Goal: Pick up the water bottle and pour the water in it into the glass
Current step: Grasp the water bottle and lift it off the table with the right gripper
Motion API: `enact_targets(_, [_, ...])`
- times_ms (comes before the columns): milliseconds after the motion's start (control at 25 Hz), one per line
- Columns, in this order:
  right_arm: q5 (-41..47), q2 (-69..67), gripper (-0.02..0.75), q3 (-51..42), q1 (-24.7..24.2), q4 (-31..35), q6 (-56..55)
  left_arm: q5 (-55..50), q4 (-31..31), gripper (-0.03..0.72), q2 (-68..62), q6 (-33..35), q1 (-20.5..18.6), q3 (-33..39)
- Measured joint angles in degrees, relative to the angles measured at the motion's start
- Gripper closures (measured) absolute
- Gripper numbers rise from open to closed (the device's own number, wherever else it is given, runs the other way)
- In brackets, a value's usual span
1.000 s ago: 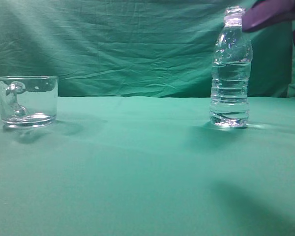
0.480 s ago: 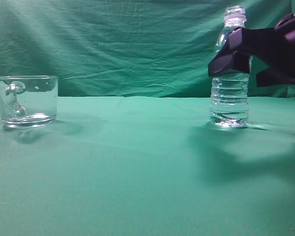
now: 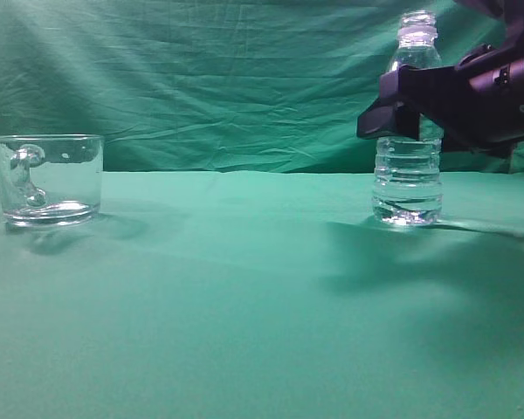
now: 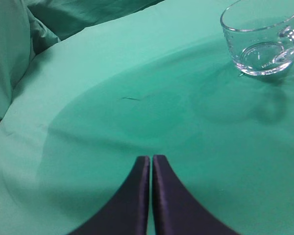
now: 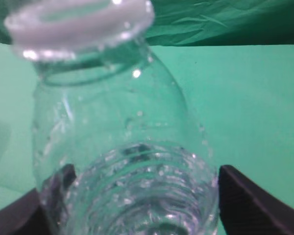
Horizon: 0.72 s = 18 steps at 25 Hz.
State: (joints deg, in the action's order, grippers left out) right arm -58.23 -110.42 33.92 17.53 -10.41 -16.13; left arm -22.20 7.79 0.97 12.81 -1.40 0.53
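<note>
Bench [image 3: 244, 297]: green cloth, bare across the wide middle stretch between the glass [image 3: 48, 179] at far left and the water bottle [image 3: 408, 122] at right; the two stand well apart. Right gripper [image 3: 393, 109]: jaws flank the bottle's body, blocking both its sides. Bottle neck open above. Left gripper [image 4: 151, 169]: jaws pressed together, over bare cloth, glass [image 4: 262, 39] well ahead, clear path between.

The bench [image 3: 244, 305] is plain green cloth. The water bottle [image 3: 408, 188] and glass [image 3: 48, 179] are clear; the right claw [image 3: 393, 109] is dark purple.
</note>
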Motion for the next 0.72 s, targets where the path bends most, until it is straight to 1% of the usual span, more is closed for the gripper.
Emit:
enact_targets(120, [-0.5,-0.3,0.311,0.0,0.0,0.0,0.3,0.0,0.0,0.688,0.0,0.0,0.0,0.0])
enact_targets(160, [-0.7,-0.4,0.291,0.0,0.0,0.1,0.4,0.0,0.0,0.688,0.0,0.0,0.0,0.0])
enact_targets(200, [-0.8,-0.4,0.349,0.0,0.0,0.1,0.7,0.0,0.0,0.688,0.0,0.0,0.0,0.0])
enact_targets(240, [-0.8,-0.4,0.348,0.0,0.0,0.2,1.0,0.0,0.0,0.688,0.0,0.0,0.0,0.0])
enact_targets(280, [-0.8,-0.5,0.389,0.0,0.0,0.2,1.4,0.0,0.0,0.688,0.0,0.0,0.0,0.0])
enact_targets(320, [-0.8,-0.5,0.411,0.0,0.0,0.2,1.7,0.0,0.0,0.688,0.0,0.0,0.0,0.0])
enact_targets(560, [-0.6,-0.5,0.405,0.0,0.0,-0.9,2.9,0.0,0.0,0.688,0.0,0.0,0.0,0.0])
enact_targets(720, [1.3,1.0,0.405,0.1,0.0,-6.2,3.1,0.0,0.0,0.688,0.0,0.0,0.0,0.0])
